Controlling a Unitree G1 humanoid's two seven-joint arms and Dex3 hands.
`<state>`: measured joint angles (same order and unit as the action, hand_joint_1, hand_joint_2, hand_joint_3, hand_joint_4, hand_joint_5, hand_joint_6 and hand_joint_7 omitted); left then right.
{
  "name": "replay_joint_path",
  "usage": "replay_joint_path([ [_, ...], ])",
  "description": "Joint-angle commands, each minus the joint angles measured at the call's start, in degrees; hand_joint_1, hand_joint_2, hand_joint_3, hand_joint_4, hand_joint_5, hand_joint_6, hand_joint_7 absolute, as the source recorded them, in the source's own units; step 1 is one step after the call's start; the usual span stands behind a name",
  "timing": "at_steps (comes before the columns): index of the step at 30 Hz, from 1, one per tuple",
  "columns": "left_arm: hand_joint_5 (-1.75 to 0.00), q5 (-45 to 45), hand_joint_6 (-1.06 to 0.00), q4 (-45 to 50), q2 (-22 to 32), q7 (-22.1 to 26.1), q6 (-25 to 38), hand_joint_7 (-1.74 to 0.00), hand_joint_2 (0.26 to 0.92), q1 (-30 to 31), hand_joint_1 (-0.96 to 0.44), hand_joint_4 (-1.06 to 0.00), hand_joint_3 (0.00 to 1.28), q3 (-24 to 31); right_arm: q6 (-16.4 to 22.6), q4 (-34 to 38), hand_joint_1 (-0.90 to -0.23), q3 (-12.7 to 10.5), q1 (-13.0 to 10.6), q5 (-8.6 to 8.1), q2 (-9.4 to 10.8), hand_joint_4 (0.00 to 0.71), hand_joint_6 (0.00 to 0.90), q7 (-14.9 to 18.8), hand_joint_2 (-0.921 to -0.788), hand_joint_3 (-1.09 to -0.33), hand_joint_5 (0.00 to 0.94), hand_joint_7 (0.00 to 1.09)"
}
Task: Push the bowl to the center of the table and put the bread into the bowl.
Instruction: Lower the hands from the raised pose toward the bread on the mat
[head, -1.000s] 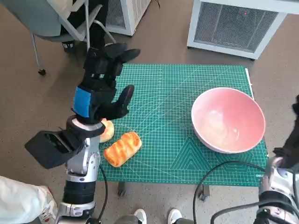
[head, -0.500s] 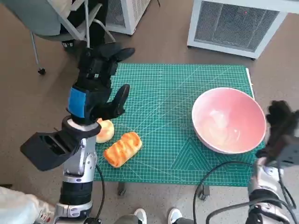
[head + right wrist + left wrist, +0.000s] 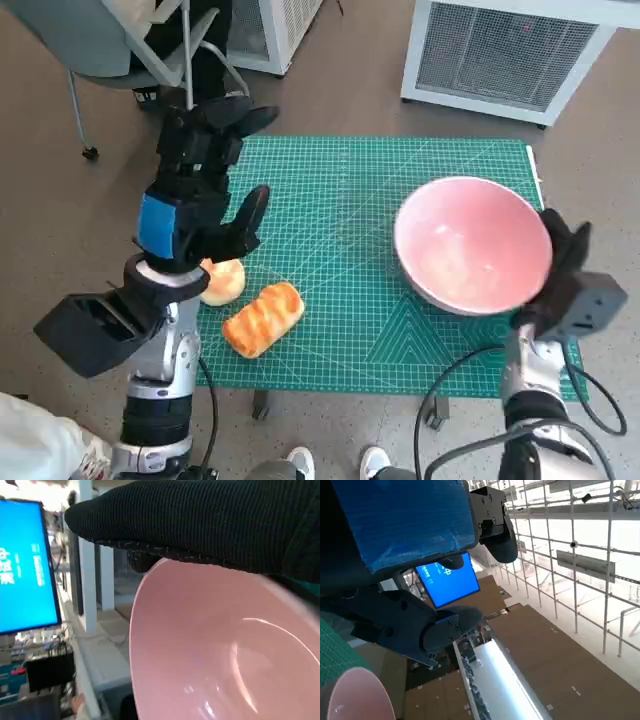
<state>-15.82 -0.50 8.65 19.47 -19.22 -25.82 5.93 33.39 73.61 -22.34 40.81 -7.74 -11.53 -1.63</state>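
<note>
The pink bowl (image 3: 470, 244) sits on the right part of the green mat (image 3: 340, 200), tilted a little, and fills the right wrist view (image 3: 220, 645). My gloved right hand (image 3: 558, 258) presses flat against the bowl's right rim. An orange bread loaf (image 3: 263, 317) lies near the mat's front left, with a round bun (image 3: 222, 281) beside it. My left hand (image 3: 200, 190) hovers raised above the mat's left side, fingers (image 3: 415, 625) spread and holding nothing. A sliver of the bowl (image 3: 355, 692) shows in the left wrist view.
A white grilled unit (image 3: 500, 55) stands beyond the table's far right. A chair (image 3: 120, 50) and a person's dark legs are at the far left. Shoes (image 3: 335, 464) show below the table's front edge.
My right hand has come down from the table's right edge to the bowl's rim, and the bowl has slid slightly left. The left hand drifted a little left.
</note>
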Motion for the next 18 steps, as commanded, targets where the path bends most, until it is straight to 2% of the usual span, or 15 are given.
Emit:
replay_joint_path([
  [1,-0.96,0.91,0.0,1.99,0.82,-0.94,0.66,-1.04,0.696,1.28,-0.25,0.0,0.76,0.62,-1.95,1.1,-0.296,0.39,0.89,-0.12,1.72,0.428,0.229,0.68,-0.921,-0.564,0.008,0.49],
  [9,-0.95,0.99,0.0,4.18,1.49,-1.94,1.88,-1.04,0.716,3.0,-0.28,0.0,0.72,1.17,-3.02,1.27,-0.292,1.36,3.51,0.43,3.53,0.434,0.213,0.75,-0.921,-0.572,0.009,0.5],
  [18,-0.95,1.26,0.0,6.1,2.15,-2.83,2.51,-1.04,0.729,4.86,-0.28,0.0,0.69,1.66,-4.66,1.54,-0.272,1.15,6.39,-0.4,5.92,0.444,0.218,2.37,-0.921,-0.553,0.011,0.53],
])
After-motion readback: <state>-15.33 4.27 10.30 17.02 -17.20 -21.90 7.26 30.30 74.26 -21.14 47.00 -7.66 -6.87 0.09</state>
